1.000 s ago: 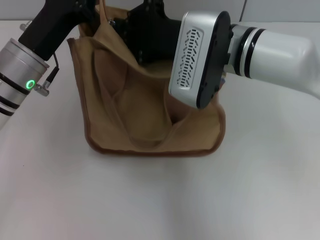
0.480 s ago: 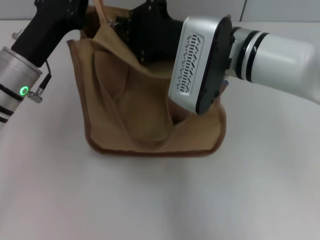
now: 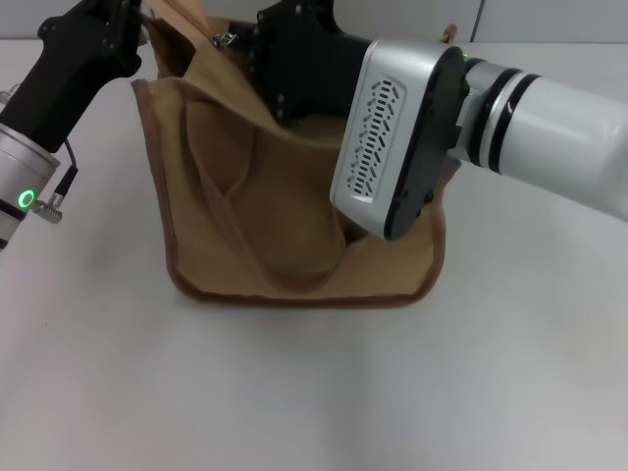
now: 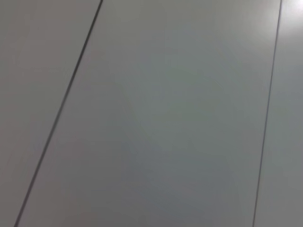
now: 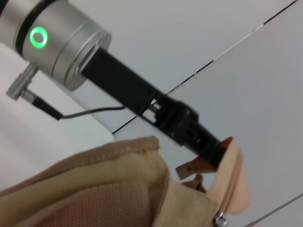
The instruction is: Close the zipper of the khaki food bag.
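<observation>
The left gripper (image 5: 215, 153) pinches the peach zipper end tab of the boxy tan canvas bag (image 3: 294, 226). If the tab slips, the zipper (image 5: 220, 218) slackens and may jam. The right gripper's (image 3: 235, 41) jaws: shut on the zipper pull.

We were at a bare test bench: plain white table (image 3: 314, 392) and pale panelled wall (image 4: 156, 118) suggested a lab.

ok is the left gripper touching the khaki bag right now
Touching. The right wrist view shows the left gripper pinching the peach zipper end tab of the khaki food bag.
</observation>
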